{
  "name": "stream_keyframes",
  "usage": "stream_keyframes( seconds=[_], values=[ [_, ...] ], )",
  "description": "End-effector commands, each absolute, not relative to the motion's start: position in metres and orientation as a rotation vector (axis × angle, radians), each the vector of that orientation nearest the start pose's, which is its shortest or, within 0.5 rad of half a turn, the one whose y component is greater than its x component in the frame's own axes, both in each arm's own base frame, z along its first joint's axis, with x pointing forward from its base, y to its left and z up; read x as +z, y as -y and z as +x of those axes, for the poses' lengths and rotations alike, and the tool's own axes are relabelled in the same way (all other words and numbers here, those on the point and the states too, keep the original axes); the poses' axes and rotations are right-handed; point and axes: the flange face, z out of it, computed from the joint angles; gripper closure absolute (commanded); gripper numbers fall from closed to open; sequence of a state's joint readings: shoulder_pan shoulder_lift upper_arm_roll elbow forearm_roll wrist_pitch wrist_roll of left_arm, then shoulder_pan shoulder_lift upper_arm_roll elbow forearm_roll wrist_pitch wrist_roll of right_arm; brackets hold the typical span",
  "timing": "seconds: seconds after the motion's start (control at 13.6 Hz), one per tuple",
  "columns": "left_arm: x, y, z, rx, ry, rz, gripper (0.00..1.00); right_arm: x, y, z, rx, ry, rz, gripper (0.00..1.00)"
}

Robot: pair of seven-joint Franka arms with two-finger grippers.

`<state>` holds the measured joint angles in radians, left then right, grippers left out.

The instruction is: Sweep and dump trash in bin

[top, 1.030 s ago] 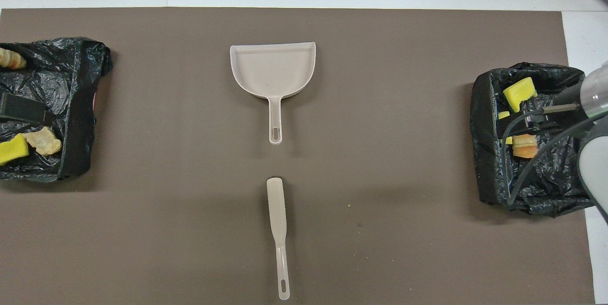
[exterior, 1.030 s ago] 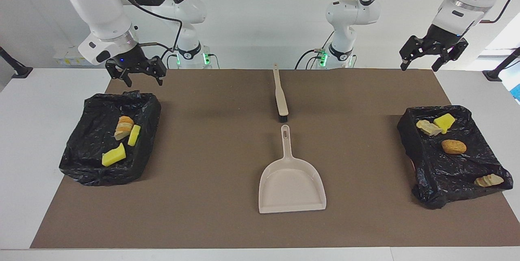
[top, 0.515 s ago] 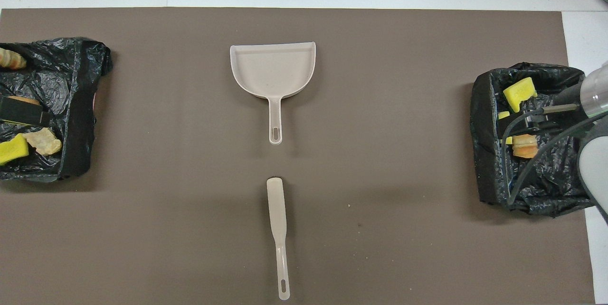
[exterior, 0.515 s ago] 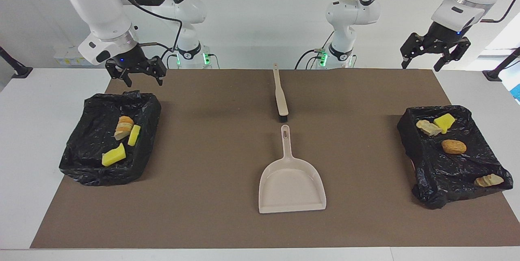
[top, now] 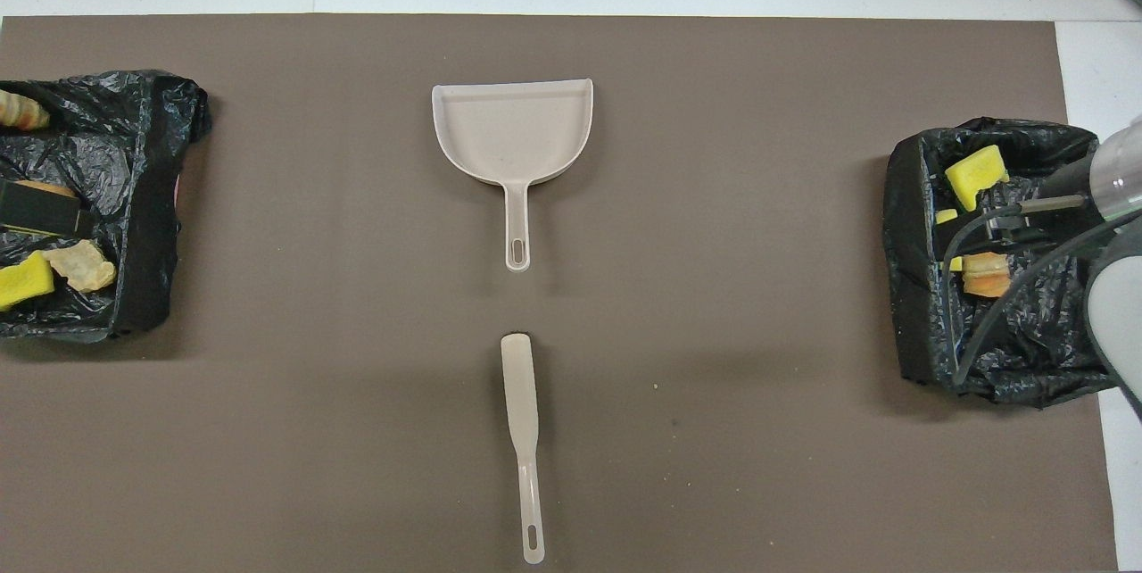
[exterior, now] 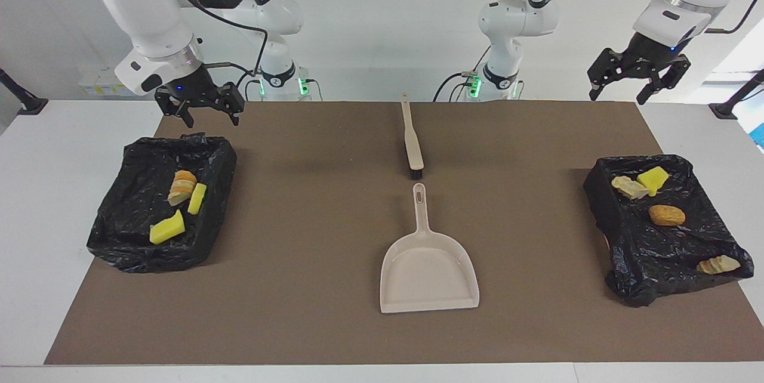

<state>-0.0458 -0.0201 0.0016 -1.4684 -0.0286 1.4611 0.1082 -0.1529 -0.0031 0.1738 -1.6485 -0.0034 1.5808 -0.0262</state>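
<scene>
Left gripper (exterior: pixel 638 82) has kept still over the last second, at the left-end bin (exterior: pixel 659 234); nothing else moved either. It hangs empty, fingers spread wide, high above that bin. Right gripper (exterior: pixel 200 110) waits, also wide open and empty, over the middle of the right-end bin (exterior: pixel 149 240). Trash is all binned: three pieces (exterior: pixel 179 189) in the right-end bin, four (exterior: pixel 665 215) in the left-end one. I see none loose on the mat. Dustpan (exterior: pixel 428 275) sits empty mid-table, handle pointing at 12 o'clock toward me in the facing view, brush (exterior: pixel 412 144) in line with it nearer my bases, a small gap between them, both untouched. My read: sweep and dump done, the arms look to be at rest. Nothing left to grab.
</scene>
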Motion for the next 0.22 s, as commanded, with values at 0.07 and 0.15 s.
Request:
stream_keyframes(
  seconds=[0.07, 0.15],
  values=[
    [0.6727, 0.0251, 0.5212, 0.000, -0.255, -3.176, 0.00, 0.5916, -0.0111, 0.5449, 0.094, 0.049, -3.129, 0.00],
    [0.6727, 0.0251, 0.5212, 0.000, -0.255, -3.176, 0.00, 0.5916, -0.0111, 0.5449, 0.094, 0.049, -3.129, 0.00]
  ],
)
